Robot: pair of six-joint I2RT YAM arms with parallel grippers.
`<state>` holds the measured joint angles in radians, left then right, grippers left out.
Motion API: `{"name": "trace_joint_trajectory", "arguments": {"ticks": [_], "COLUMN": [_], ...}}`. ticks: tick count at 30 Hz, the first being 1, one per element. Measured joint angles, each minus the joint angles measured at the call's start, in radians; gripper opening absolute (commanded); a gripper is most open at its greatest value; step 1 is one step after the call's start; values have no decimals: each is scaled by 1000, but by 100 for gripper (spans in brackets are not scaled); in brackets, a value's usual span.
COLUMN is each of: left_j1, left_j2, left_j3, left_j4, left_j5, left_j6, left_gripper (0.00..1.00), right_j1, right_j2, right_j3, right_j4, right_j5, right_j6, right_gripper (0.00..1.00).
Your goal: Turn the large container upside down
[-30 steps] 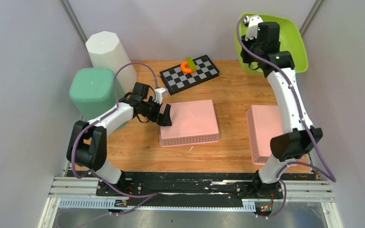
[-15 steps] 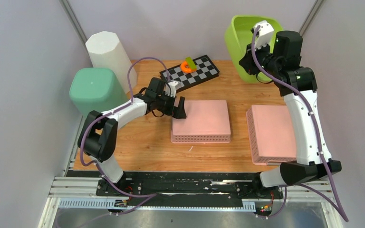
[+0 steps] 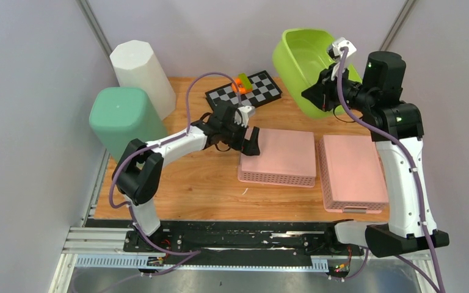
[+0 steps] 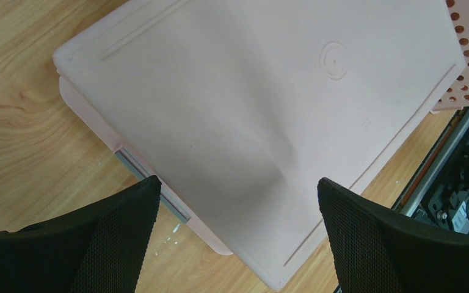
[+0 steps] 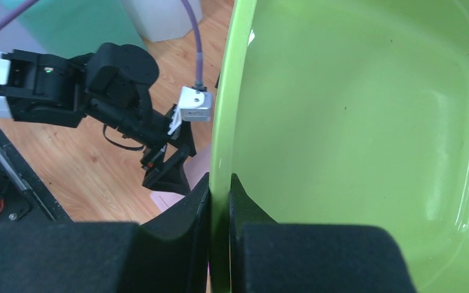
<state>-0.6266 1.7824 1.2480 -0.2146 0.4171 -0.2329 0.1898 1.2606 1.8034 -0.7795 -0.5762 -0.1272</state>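
Observation:
The large container is a lime-green basin (image 3: 302, 58), lifted off the table at the back right and tilted with its opening facing right and up. My right gripper (image 3: 319, 94) is shut on its near rim. In the right wrist view the two fingers (image 5: 220, 180) pinch the basin's green wall (image 5: 354, 110), one inside and one outside. My left gripper (image 3: 251, 141) is open, low over the left end of an upturned pink basket (image 3: 281, 155). In the left wrist view its fingers (image 4: 235, 182) straddle the basket's flat bottom (image 4: 250, 91) without gripping it.
A second upturned pink basket (image 3: 349, 170) lies close to the right of the first. At the back sits a checkerboard (image 3: 262, 90) with an orange piece (image 3: 241, 83) on it. A white bin (image 3: 139, 70) and a teal bin (image 3: 122, 116) stand upside down at the left.
The right arm has carried the green basin up and to the left, tilting it. The left gripper has slid the pink basket rightward until it lies beside the other one.

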Motion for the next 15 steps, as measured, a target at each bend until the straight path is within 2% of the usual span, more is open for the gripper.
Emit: {"name": "trace_joint_trajectory", "arguments": {"ticks": [7, 11, 15], "left_j1": [21, 100, 212], "left_j2": [-61, -219, -406], "left_j3": [-3, -13, -16], "left_j4": [-38, -84, -128], "left_j5": [-25, -15, -10], "left_j6": [26, 92, 177], "left_gripper": [100, 100, 100], "right_j1": [1, 28, 141], "right_j2": [-10, -5, 11], "right_j3": [0, 0, 0], "right_j4": [-10, -16, -31], "right_j5": [-78, -100, -86], "right_j6": [0, -5, -52], "right_gripper": [2, 2, 2]}}
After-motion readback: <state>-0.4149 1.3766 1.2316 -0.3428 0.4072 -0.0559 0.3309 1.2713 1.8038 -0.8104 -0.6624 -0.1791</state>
